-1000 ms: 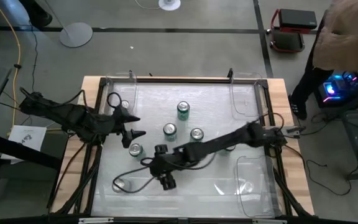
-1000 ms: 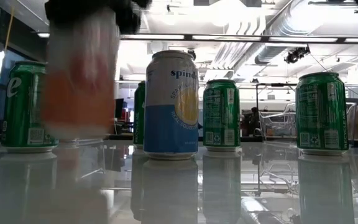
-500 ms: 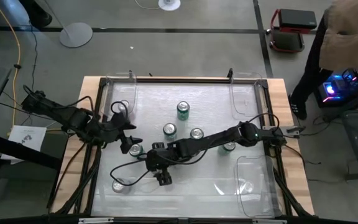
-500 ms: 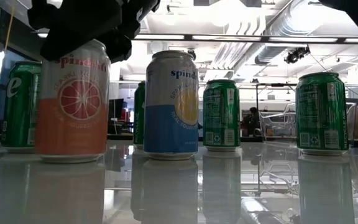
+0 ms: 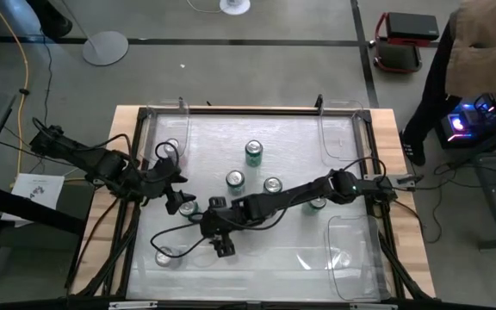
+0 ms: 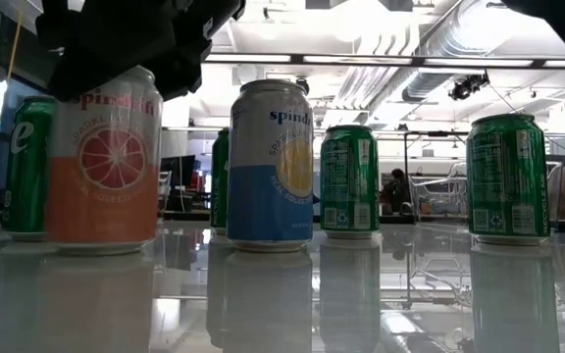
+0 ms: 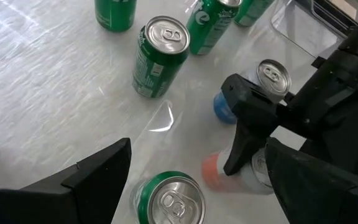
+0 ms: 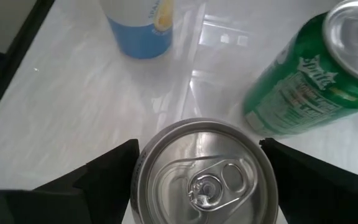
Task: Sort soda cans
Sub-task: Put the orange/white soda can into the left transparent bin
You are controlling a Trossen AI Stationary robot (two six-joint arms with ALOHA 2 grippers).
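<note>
My right gripper (image 5: pixel 220 241) stands over an orange-and-white can (image 6: pixel 101 162), near the table's near-left part, and is opening around it; its silver top (image 8: pixel 204 177) fills the gap between the fingers. A blue-and-white can (image 6: pixel 270 165) stands upright beside it. My left gripper (image 5: pixel 176 200) hovers open above a green can (image 7: pixel 169 199), touching nothing. Three more green cans (image 5: pixel 254 153) (image 5: pixel 235 181) (image 5: pixel 272 186) stand upright mid-table. Another green can (image 5: pixel 317 204) is partly hidden by the right arm. My right gripper is letting go of the orange-and-white can at its upper wall just under the rim (image 8: pixel 143 163), one finger (image 8: pixel 104 180) on each side. The fingers come from above, pointing down. The can is upright, with its base (image 6: pixel 101 245) on the table.
Clear plastic bins sit at three of the table's corners: far left (image 5: pixel 166 129), far right (image 5: pixel 338 133), near right (image 5: pixel 351 250). A can top shows in the far-left bin (image 5: pixel 172 146) and one on the open table at the near left. A person stands beyond the table's right side.
My right gripper moved toward the table's left edge and came down. The orange-and-white can went with it, from blurred and raised to standing on the table, then slid a little sideways. My left gripper moved toward the near edge, over the green can.
</note>
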